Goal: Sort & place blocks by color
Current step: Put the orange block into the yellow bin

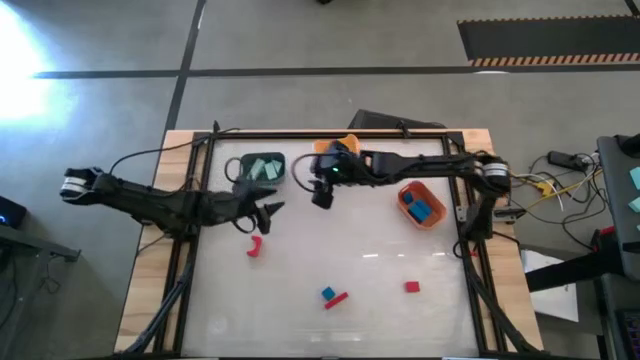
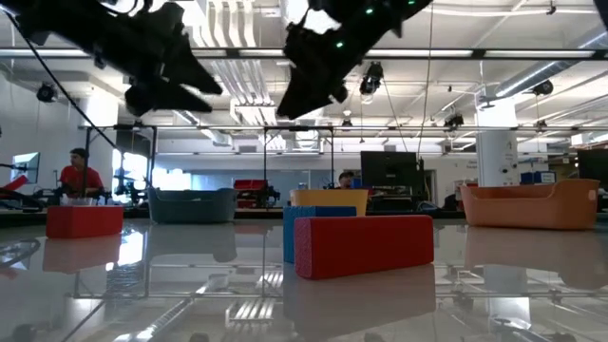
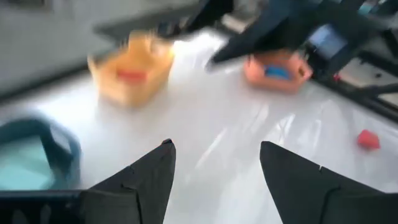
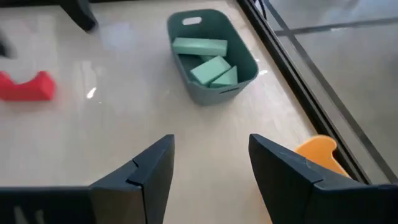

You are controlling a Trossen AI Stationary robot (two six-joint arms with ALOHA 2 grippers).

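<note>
Red arch block (image 1: 256, 246) lies on the desk just below the left gripper (image 1: 272, 211) (jaws apart, empty); right gripper (image 1: 322, 194), jaws apart, hovers beside the teal bin (image 1: 259, 170).

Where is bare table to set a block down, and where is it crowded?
Free: the wide stretch between the red arch and the orange bin, and the near-left corner below the arch. Crowded: the far edge, where the teal bin, the left gripper and the right gripper cluster. A blue cube, red bar and red cube dot the near side.
</note>
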